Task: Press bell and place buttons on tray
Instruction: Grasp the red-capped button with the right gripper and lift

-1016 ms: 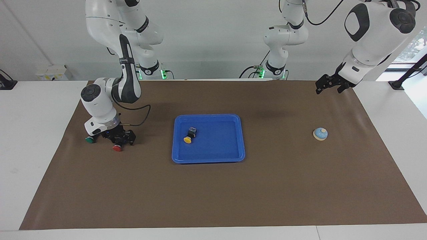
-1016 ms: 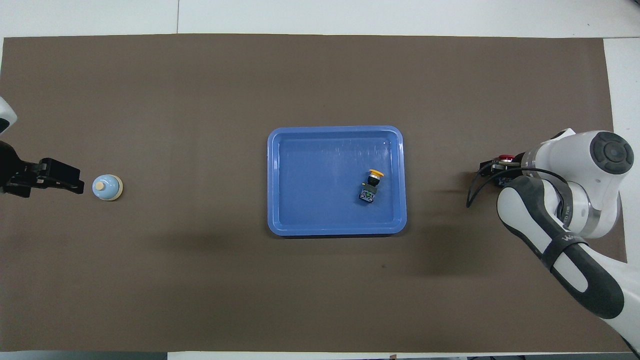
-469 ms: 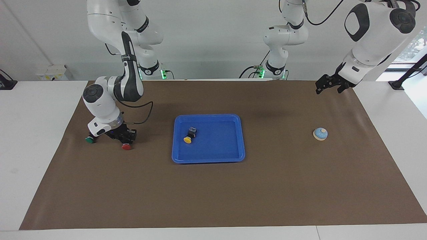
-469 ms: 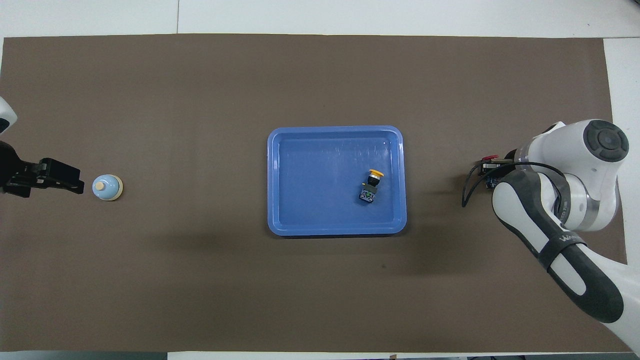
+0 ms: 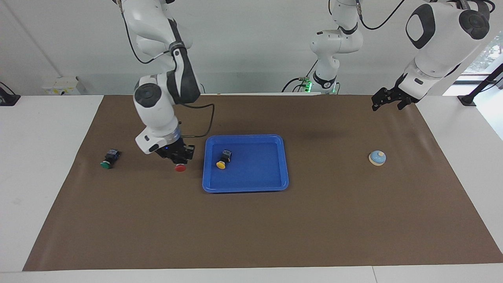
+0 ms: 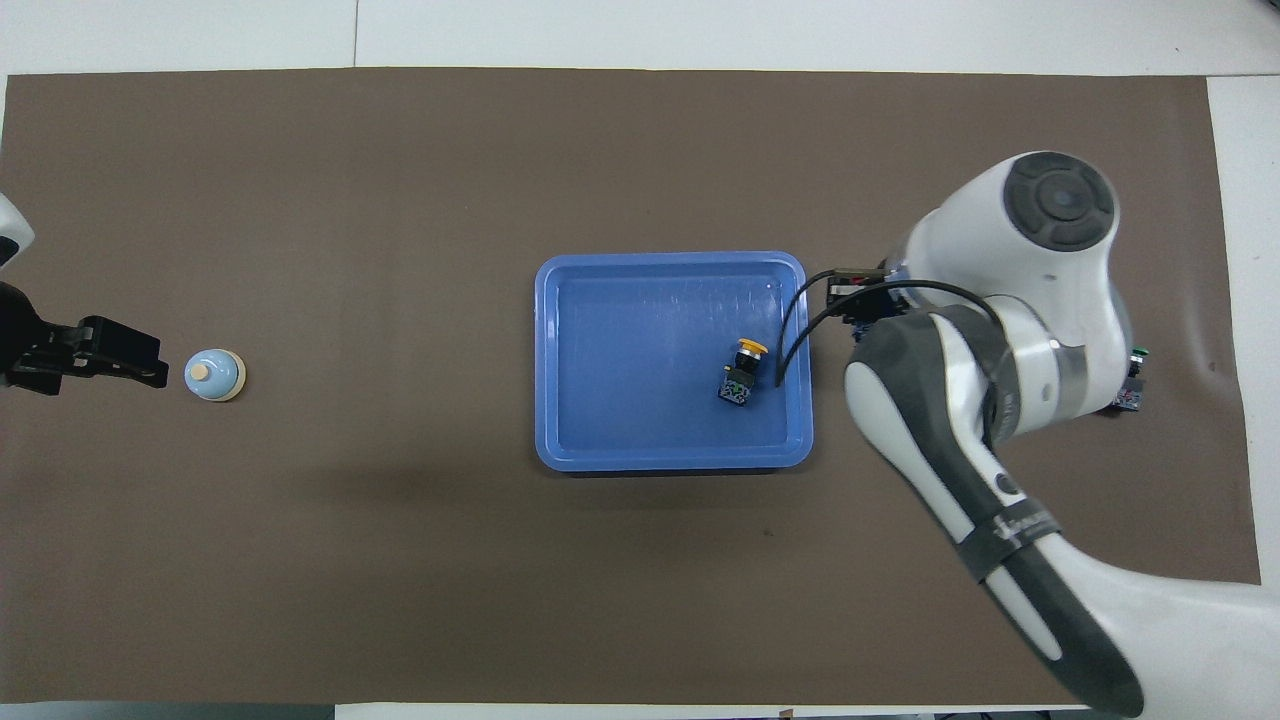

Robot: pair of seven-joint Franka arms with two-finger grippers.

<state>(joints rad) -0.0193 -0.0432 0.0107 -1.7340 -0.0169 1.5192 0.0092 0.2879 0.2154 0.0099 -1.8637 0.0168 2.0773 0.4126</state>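
Now right hand (image 5: 178, 159) grips red button (image 5: 180, 168) beside tray (image 5: 245, 189).

A tray (image 5: 245, 188) sits mid-frame in the facing view with one button (image 5: 223, 160) in it. Another button (image 5: 108, 158) lies at middle left on the bench (image 5: 251, 228), the bell (image 5: 377, 158) at middle right.

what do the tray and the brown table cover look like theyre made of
Tray: probably moulded plastic, glossy; uniform bright blue, rounded corners, faint sheen on its floor in the overhead view. Brown table cover: looks like matte paper or thin sheet, flat with no shine; the exact material cannot be told.
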